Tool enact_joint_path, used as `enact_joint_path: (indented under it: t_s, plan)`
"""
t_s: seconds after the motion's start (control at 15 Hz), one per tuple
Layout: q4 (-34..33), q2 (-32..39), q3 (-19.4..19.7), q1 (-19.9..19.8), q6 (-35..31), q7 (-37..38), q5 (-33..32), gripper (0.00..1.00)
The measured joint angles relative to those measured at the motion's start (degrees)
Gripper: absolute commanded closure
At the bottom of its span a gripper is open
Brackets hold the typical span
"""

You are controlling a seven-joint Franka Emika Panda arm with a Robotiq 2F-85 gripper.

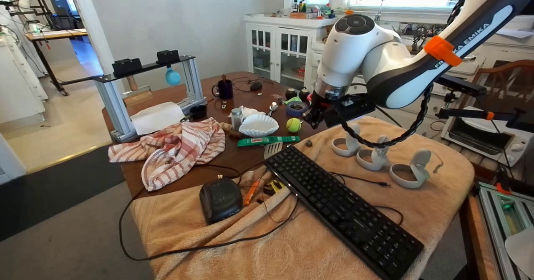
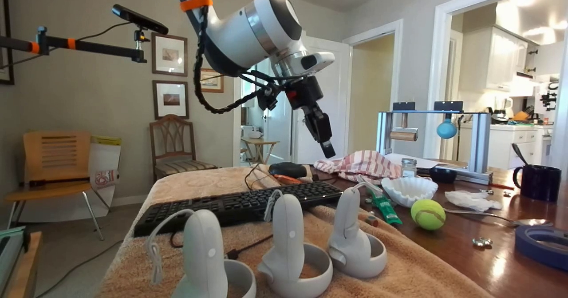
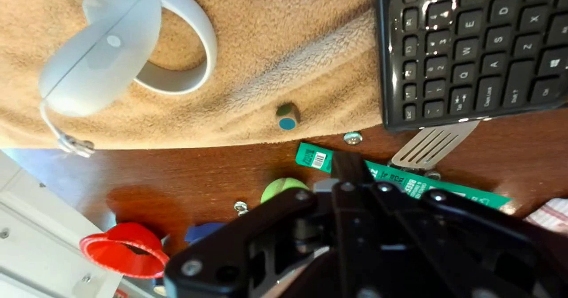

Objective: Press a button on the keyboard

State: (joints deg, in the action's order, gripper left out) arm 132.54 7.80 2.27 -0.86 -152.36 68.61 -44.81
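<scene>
Claw [image 2: 328,149] hung in the air, pinched together on nothing. Straight drop might've hit the green packet [image 3: 412,183], showing just past it in the wrist view. Keyboard [image 1: 344,211] lay on the towel [image 1: 308,250], near right in an exterior view; cramped keys [image 3: 466,49], slight misaim could've pressed two. Arm [image 1: 388,65] bent at far right there, claw slanting down left.

In an exterior view, the line of sight drops toward the gripper [image 1: 311,120] across the keyboard [image 1: 344,209]; in an exterior view, it runs lower, over controllers [image 2: 290,236]. Both share gripper and keyboard. Wrist view: nearest, facing down past the gripper.
</scene>
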Motion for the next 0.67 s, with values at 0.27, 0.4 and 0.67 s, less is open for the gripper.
enact_joint_path:
  t_s: [0.27, 0.4, 0.67]
  plan:
    - [-3.7, 3.9, 0.3, 1.2, -1.7, 12.5, -8.6, 1.0]
    - [-5.7, 5.6, 0.4, 1.7, -1.9, 16.3, -10.6, 1.0]
    - [-6.8, 8.5, -0.1, 1.8, -4.0, 16.3, -10.6, 0.99]
